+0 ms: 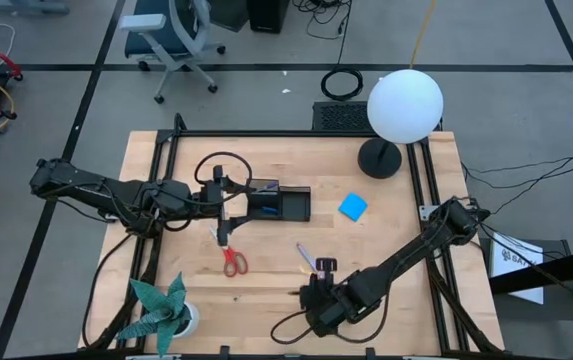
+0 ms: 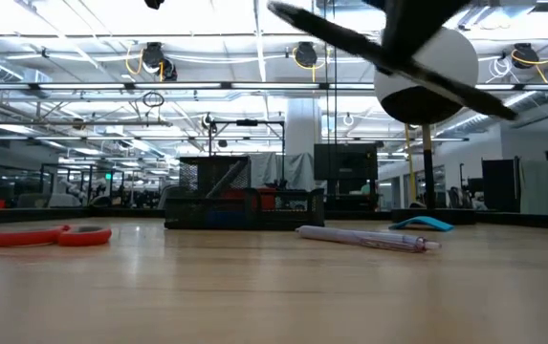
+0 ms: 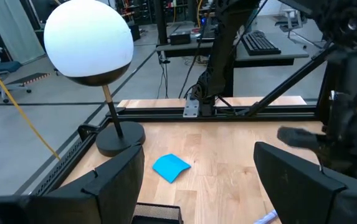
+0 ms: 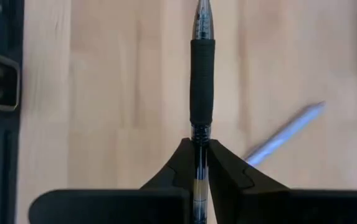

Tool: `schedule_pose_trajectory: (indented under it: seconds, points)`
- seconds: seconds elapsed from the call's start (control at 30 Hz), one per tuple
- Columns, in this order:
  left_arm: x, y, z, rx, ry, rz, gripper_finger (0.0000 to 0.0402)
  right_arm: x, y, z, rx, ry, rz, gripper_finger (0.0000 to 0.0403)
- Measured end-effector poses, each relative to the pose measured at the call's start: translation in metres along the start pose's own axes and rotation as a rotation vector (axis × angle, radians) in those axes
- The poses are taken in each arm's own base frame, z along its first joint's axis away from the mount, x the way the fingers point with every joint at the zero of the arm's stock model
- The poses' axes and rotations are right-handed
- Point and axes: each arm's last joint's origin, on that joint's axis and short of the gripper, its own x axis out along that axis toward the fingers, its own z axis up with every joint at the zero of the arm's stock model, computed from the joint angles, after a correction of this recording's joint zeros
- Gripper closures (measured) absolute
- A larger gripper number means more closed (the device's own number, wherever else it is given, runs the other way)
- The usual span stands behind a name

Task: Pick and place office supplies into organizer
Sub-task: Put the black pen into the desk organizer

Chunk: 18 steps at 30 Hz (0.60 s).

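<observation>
Two black jointed arms, left arm (image 1: 106, 192) and right arm (image 1: 406, 255), trail looping black cables; matte black fingers (image 4: 228, 171) taper to wedges.

The black organizer (image 1: 278, 203) sits mid-bench with blue items inside. Red-handled scissors (image 1: 233, 259) lie flat nearer the front edge. A bright blue notepad (image 1: 353, 207) lies to the organizer's right. A purple pen (image 1: 306, 257) lies flat; a dark pen (image 4: 201, 81) is pinched in the right tool (image 4: 197, 155).
</observation>
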Motion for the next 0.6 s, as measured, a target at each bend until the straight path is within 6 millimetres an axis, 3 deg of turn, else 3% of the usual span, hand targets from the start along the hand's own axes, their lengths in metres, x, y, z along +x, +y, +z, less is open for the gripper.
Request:
schedule_pose_trajectory:
  seconds: [0.27,0.6]
  points:
    - [0.0,0.0,0.0,0.0,0.0,0.0,0.0092,-0.015,-0.034,0.007,0.003,-0.201,-0.089,0.0389]
    - [0.0,0.0,0.0,0.0,0.0,0.0,0.0092,-0.027,-0.095,-0.001,0.037,-0.632,-0.022,0.0389]
